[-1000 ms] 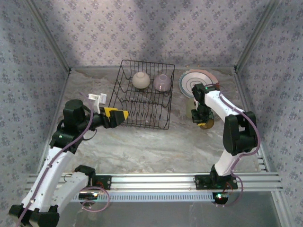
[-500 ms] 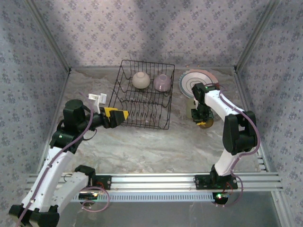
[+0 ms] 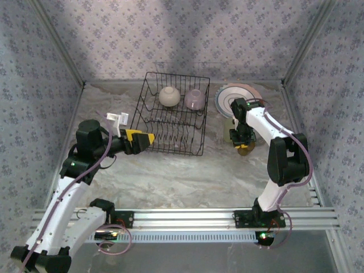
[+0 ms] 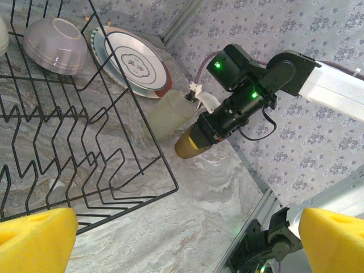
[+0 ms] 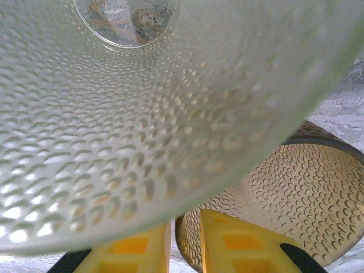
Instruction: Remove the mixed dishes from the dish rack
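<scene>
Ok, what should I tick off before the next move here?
1. Amber cup out of the rack, beside the pale cup: ok.
2. Right hand clear of the Amber cup: not ok, the rim looks to sit between its fingers.
3. Right hand's grip let go: cannot tell.
4. Left hand open, near the rack: ok.
5. Rack empty: not ok, cream bowl and lavender bowl inside.
6. Plates out of the rack: ok.

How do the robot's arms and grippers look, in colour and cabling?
The left arm and right arm have white links and black joints, each with a thin purple cable. The left gripper and right gripper are yellow-tipped. Green lights glow on the right arm.
</scene>
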Action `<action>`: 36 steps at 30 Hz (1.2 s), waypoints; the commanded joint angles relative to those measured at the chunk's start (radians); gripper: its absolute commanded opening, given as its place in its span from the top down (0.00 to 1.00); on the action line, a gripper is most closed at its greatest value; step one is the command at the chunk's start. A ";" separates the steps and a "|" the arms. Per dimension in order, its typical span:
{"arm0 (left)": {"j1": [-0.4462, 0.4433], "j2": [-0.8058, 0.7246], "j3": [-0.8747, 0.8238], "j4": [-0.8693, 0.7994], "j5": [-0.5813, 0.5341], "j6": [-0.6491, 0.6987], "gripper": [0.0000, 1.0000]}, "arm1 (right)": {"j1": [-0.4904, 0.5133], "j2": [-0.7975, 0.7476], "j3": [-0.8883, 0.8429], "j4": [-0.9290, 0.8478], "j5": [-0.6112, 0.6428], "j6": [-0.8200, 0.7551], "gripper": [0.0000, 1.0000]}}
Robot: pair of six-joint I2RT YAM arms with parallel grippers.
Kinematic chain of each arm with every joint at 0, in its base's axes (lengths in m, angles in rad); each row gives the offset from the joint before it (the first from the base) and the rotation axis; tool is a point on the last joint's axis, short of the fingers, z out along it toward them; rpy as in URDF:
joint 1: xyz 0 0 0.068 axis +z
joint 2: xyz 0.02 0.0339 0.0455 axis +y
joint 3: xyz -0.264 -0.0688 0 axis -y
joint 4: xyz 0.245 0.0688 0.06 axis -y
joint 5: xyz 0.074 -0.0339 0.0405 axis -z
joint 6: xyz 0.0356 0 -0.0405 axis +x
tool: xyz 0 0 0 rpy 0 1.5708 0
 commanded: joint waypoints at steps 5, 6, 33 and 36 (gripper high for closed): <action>0.005 0.002 -0.011 0.022 0.018 0.010 0.01 | -0.008 -0.050 0.049 -0.038 0.019 -0.002 0.74; 0.005 0.004 -0.011 0.021 0.017 0.008 0.01 | -0.007 -0.064 0.054 -0.042 0.027 0.001 0.74; -0.149 0.479 0.310 -0.234 -0.431 -0.033 0.05 | 0.280 -0.205 0.195 0.136 -0.044 0.097 0.22; -0.184 0.561 0.364 -0.245 -0.491 -0.030 0.05 | 0.289 -0.144 0.213 0.167 -0.070 0.100 0.16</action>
